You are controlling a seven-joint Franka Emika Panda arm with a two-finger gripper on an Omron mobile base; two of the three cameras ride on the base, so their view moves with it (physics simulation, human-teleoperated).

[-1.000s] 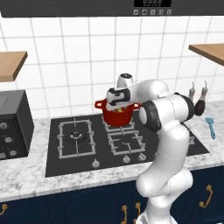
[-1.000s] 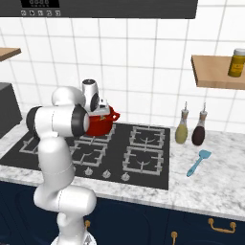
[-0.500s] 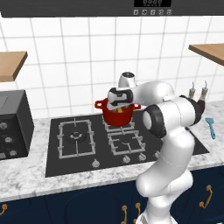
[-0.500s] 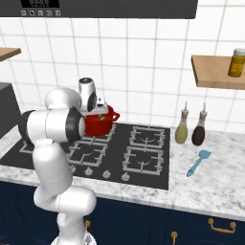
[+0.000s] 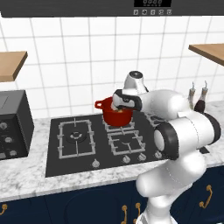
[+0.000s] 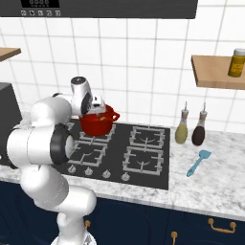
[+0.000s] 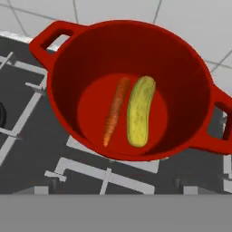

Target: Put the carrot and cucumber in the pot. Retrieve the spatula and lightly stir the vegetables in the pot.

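Carrot [image 7: 115, 110] and cucumber [image 7: 140, 110] lie side by side in the red pot [image 7: 186, 72]; the gripper [image 5: 119, 105] hangs wide, fingertips hidden.

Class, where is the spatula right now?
In the right base view, the spatula lies on the marble counter right of the hob, just in front of the two bottles.
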